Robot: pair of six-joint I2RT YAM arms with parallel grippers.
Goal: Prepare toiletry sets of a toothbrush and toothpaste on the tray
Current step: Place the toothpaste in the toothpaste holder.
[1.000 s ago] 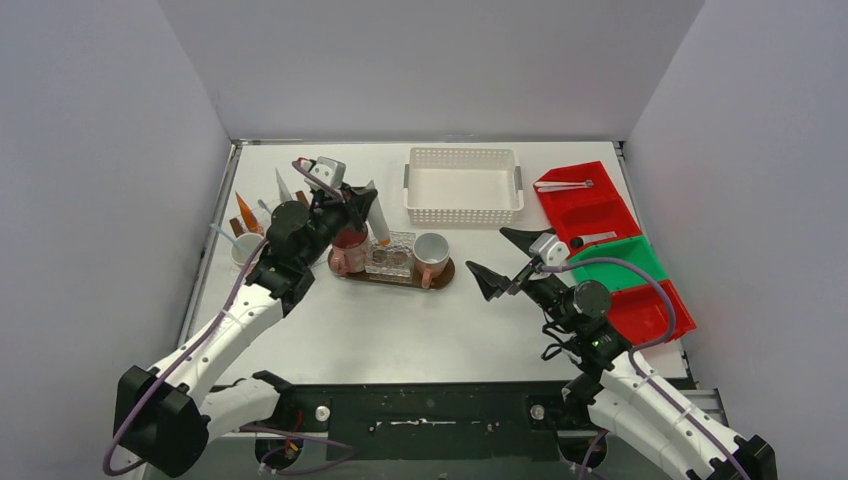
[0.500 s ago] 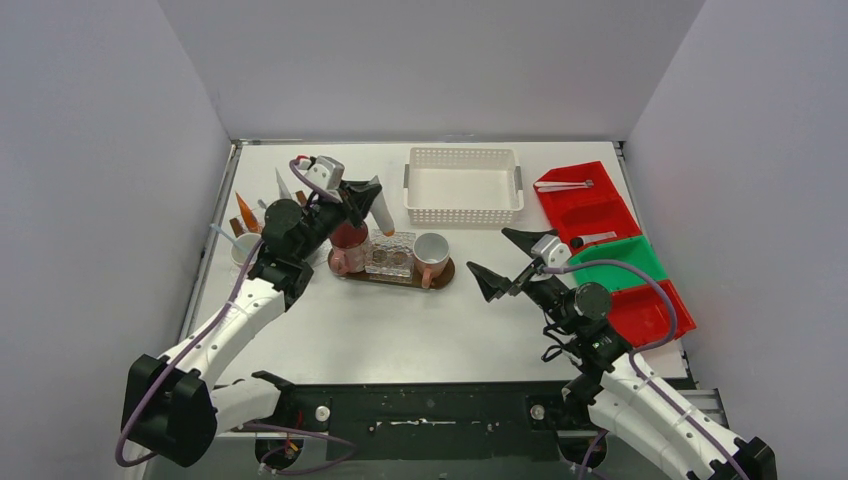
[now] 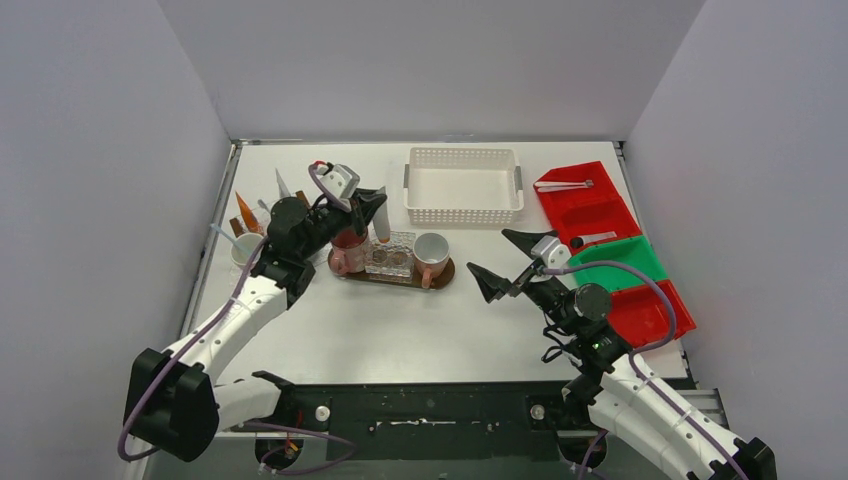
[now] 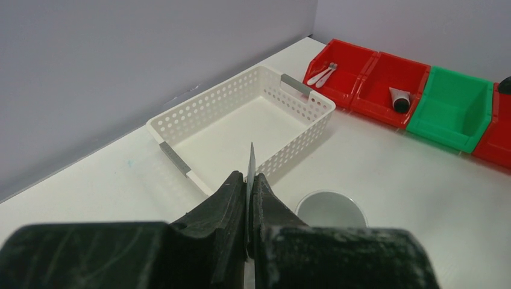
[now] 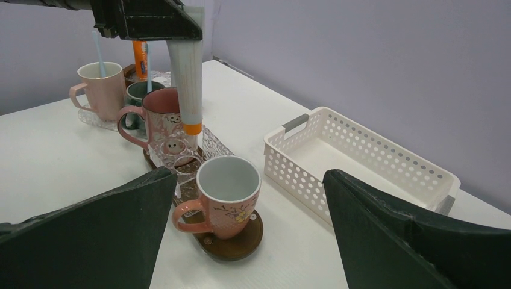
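Over the left half of the tray (image 5: pixel 241 248), my left fingers (image 4: pixel 228 198) are pinching the tube (image 5: pixel 184 72), cap pointing down beside the maroon mug (image 5: pixel 158 120); my right fingers (image 5: pixel 90 241) are gaping.

Left arm (image 3: pixel 240 310) reaches toward the tabletop's far edge, left fingers (image 4: pixel 229 205) pinching a tube (image 5: pixel 185 78); right arm (image 3: pixel 640 385) hovers, right fingers (image 5: pixel 90 229) spread wide.

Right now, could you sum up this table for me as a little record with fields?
Left claw: shut on the flat end of a toothpaste tube
Tube: hangs cap down beside the maroon mug, outside it
Right claw: open, holding nothing
Pink-handled mug: empty, on the brown tray
Pinkish-white mug: holds a toothbrush
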